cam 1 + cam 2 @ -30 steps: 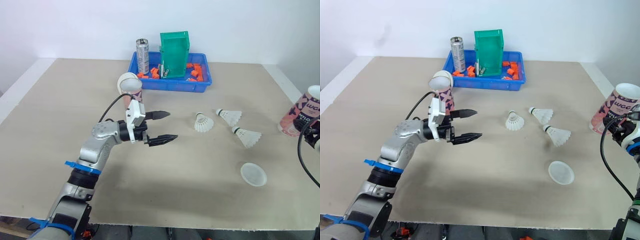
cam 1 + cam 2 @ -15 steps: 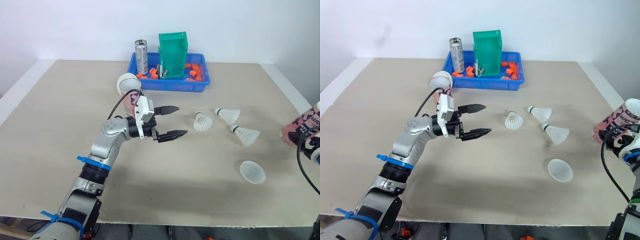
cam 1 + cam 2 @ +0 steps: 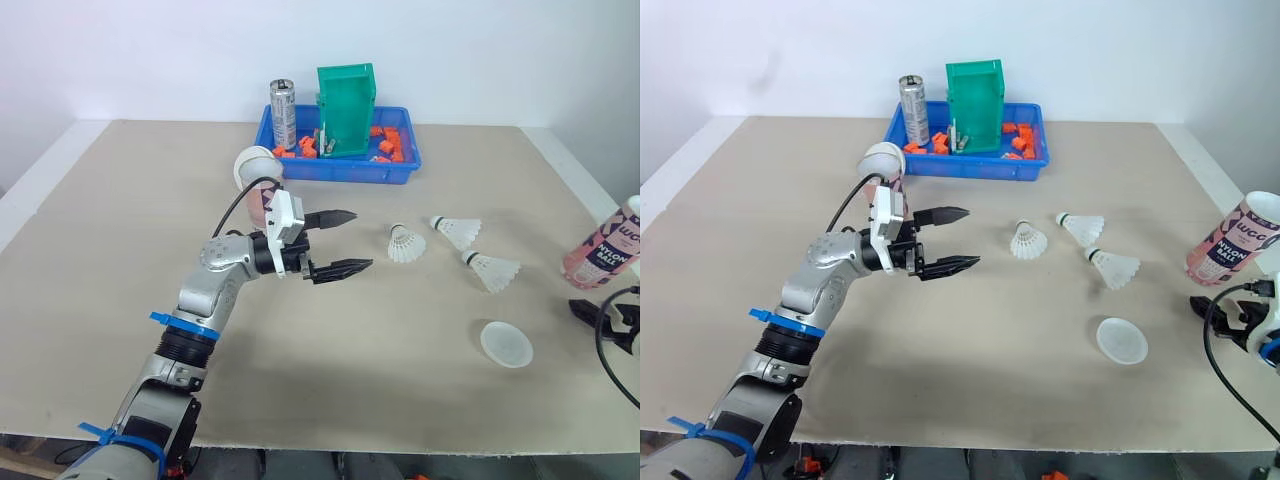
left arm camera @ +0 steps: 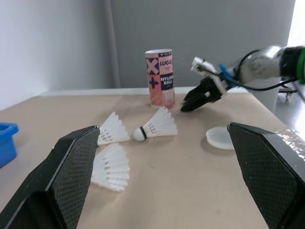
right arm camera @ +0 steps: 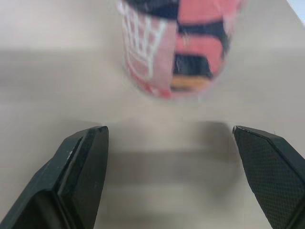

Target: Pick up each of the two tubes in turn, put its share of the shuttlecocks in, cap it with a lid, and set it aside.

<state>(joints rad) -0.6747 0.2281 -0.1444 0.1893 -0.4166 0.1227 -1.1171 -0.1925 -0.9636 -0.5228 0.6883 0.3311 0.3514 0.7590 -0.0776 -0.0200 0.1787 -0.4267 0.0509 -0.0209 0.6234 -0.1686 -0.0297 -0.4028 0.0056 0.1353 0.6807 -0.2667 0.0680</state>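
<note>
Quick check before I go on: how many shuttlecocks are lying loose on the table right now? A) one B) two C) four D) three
D: three lie loose, the left shuttlecock, the middle shuttlecock and the right shuttlecock.

- Pink tube (image 3: 1230, 240): upright, top open, at the table's right edge.
- Second tube (image 3: 257, 195): mid-left, looks capped, partly hidden.
- Three shuttlecocks (image 3: 406, 244) lying centre-right, loose lid (image 3: 506, 346) near them.

A broad beige matte bench (image 3: 120, 250) with pale white edging stands against a plain white wall (image 3: 150, 50) at the far side, evenly lit.
</note>
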